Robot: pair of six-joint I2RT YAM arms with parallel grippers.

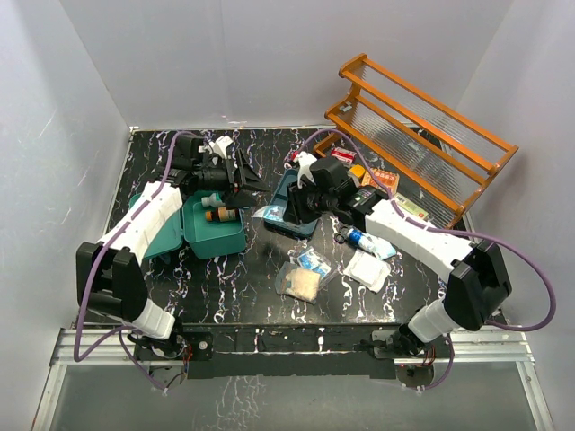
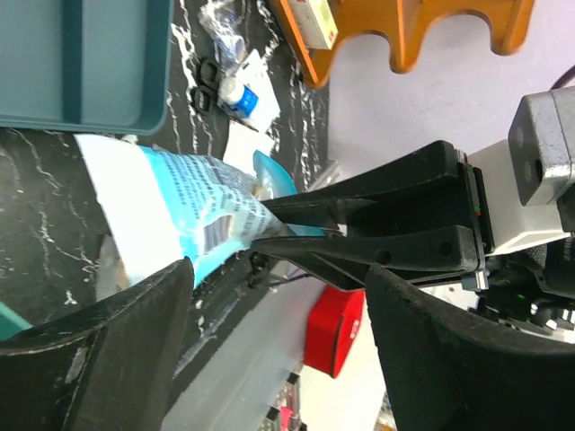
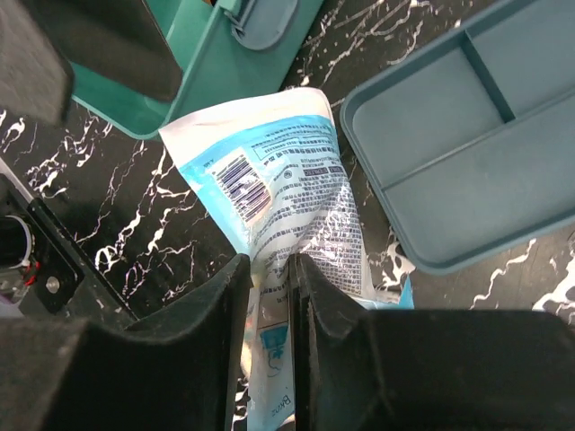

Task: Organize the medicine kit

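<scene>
Tabletop (image 1: pixel 269 287) of black marble carries the medicine kit (image 1: pixel 220 244), lid open, on its left half, with a flatter divided tray (image 3: pixel 467 153) near its right. Between them is a white-and-blue packet (image 3: pixel 269 171), one end pinched in the closed jaws of the right gripper (image 3: pixel 268 265). The left gripper (image 2: pixel 278 274) hangs near it, jaws wide apart, gripping nothing.

Bright, even diffuse light; soft shadows on the table (image 1: pixel 256 278) beneath the arms; left gripper (image 2: pixel 278 272) dark and out of focus in its wrist view; mild glare on packet (image 3: pixel 287 180) film
</scene>
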